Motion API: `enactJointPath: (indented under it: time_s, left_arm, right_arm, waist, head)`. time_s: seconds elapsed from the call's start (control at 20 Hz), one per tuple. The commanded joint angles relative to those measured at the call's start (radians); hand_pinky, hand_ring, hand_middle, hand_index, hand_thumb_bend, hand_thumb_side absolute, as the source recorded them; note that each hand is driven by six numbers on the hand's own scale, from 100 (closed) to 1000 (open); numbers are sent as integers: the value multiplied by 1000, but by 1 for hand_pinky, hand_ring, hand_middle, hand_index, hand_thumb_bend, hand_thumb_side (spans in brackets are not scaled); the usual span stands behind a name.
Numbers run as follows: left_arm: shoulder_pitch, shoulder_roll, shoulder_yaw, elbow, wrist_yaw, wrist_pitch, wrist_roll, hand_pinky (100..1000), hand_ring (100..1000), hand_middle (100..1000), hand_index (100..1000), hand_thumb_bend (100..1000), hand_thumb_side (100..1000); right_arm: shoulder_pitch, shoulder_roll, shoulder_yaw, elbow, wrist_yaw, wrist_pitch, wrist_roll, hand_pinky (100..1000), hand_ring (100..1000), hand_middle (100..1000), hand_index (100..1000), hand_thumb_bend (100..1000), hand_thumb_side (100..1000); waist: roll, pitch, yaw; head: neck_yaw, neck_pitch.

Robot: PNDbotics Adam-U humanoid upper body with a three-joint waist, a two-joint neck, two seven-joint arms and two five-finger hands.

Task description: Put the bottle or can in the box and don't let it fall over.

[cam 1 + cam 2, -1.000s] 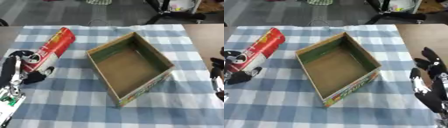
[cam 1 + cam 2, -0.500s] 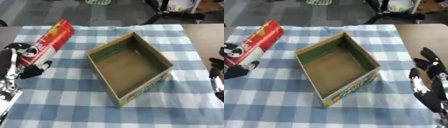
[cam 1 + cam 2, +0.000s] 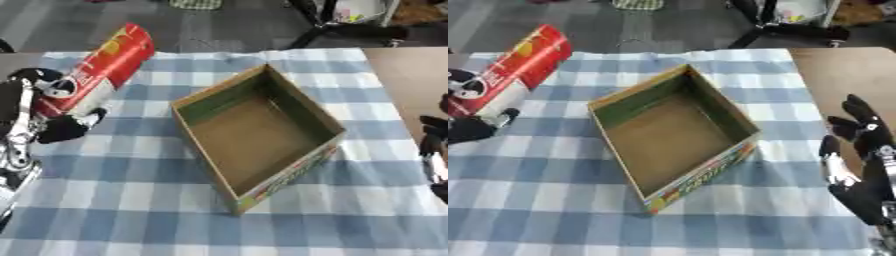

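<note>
The left hand (image 3: 39, 107) has its fingers curled round the lower end of a tall red can (image 3: 98, 72), which leans away from the hand, its top tipped toward the far side of the table. The can is mostly red with a white band near the gripped end and a yellow patch higher up; there is printing on it, but none of it can be read. The hand itself is black with silver links, coming in from the left edge of the left eye view.

To the right of that hand, well apart from it, sits an open cardboard box (image 3: 255, 134), turned cornerwise on a blue and white checked tablecloth (image 3: 131, 200). The box is empty, brown on the floor and greenish on the inner walls. Its near outer side carries a colourful printed strip in red, green and yellow; the letters there are too smeared to make out.

The right hand (image 3: 859, 165) shows at the right edge in the right eye view, on the far side of the box from the can. Its fingers are spread and pointing up, holding nothing. Beyond it lies a bare brown tabletop (image 3: 846, 70) past the edge of the cloth.
</note>
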Motion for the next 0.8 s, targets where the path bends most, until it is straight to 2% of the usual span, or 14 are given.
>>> enactJointPath:
  time_s: [0.05, 0.8]
  left_arm:
    - [-40, 16, -1, -32, -13, 3, -19, 372, 409, 704, 613, 524, 100]
    - [-104, -17, -14, -66, -38, 20, -61, 368, 407, 704, 608, 527, 100]
  right_arm:
    - [0, -29, -8, -18, -5, -2, -3, 861, 854, 1000, 928, 100, 484]
    - [-1, -32, -6, -18, -8, -3, 0, 861, 854, 1000, 928, 100, 483]
  waist:
    - [11, -37, -3]
    - [16, -39, -9]
  head:
    - [-4, 2]
    - [-6, -8]
